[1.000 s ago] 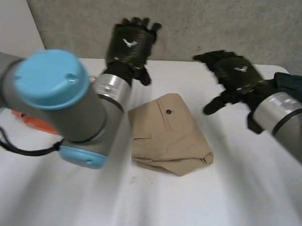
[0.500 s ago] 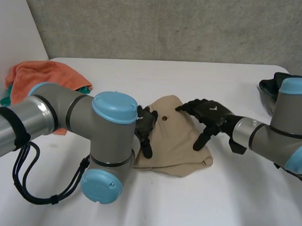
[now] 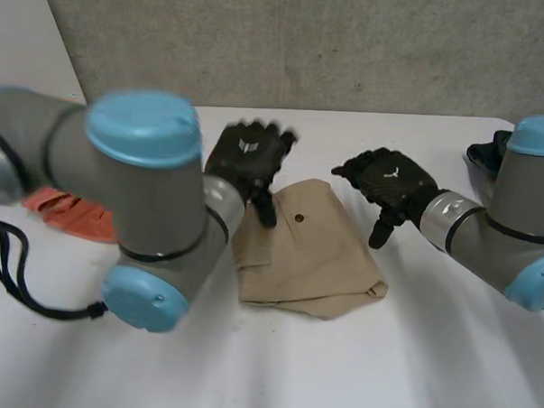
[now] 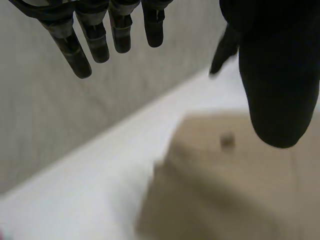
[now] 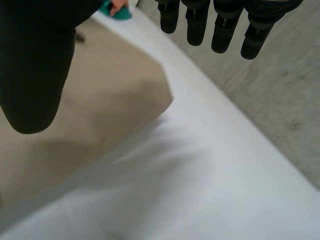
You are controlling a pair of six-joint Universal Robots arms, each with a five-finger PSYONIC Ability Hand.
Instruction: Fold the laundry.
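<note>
1. Laundry: we see tan folded trousers [image 3: 306, 251] lying flat near the middle of the white desk [image 3: 355, 370], with their dark round button [image 3: 298, 217] facing up on the far half.
2. We find the left hand [image 3: 245, 153] raised over the far left corner of the trousers, its back towards the head camera.
3. In the left wrist view its fingers [image 4: 97, 42] are straight and spread wide from the thumb [image 4: 277, 80]. They hold nothing, and the trousers [image 4: 220, 190] lie below the palm, apart from it.
4. We find the right hand [image 3: 392, 184] just beside the far right edge of the trousers, its thumb pointing down towards the desk.
5. In the right wrist view its fingers [image 5: 222, 30] are loosely straight and wide of the thumb [image 5: 32, 70], with nothing between them. The trousers [image 5: 115, 95] lie beneath the thumb.
6. We note an orange crumpled cloth [image 3: 68, 213] on the desk behind the left arm, and a dark bundle [image 3: 486, 150] at the desk's right edge.
</note>
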